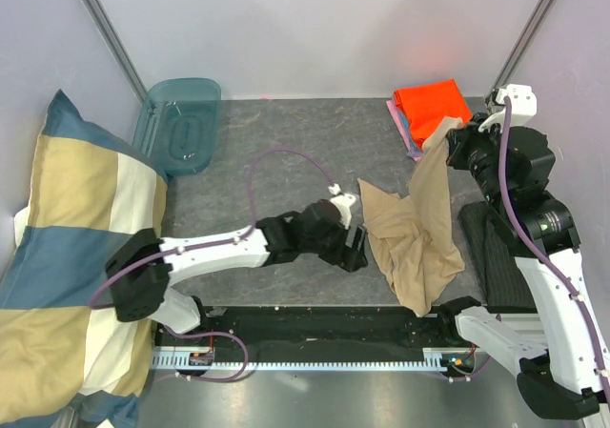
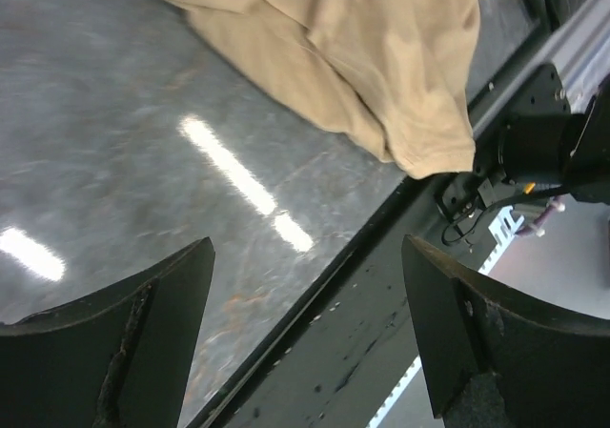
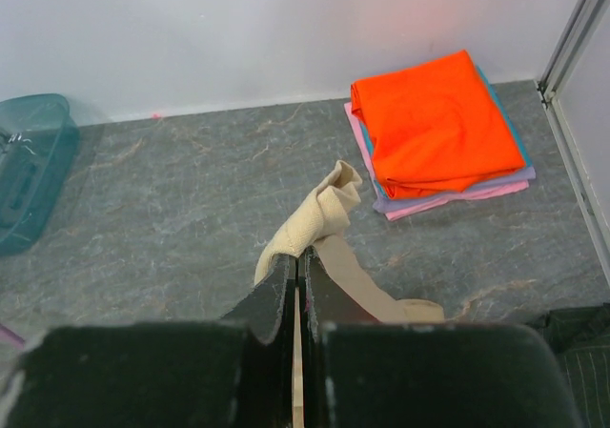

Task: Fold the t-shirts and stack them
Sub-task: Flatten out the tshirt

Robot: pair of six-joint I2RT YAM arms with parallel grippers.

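Crumpled tan t-shirt (image 1: 415, 242), one end raised; orange t-shirt (image 1: 431, 104) folded, far corner

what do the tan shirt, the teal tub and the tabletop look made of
tan t-shirt: soft matte knit, likely cotton; it hangs limp in creases.
teal tub: glossy plastic with see-through walls.
tabletop: grey marbled, smooth and shiny, reflecting lamp streaks; stone or laminate, unclear.

Layout on the table (image 1: 286, 152)
Your loose t-shirt (image 1: 415, 242) lies right of centre; the folded stack (image 1: 431, 106) sits behind it, the pillow (image 1: 67, 247) far left.
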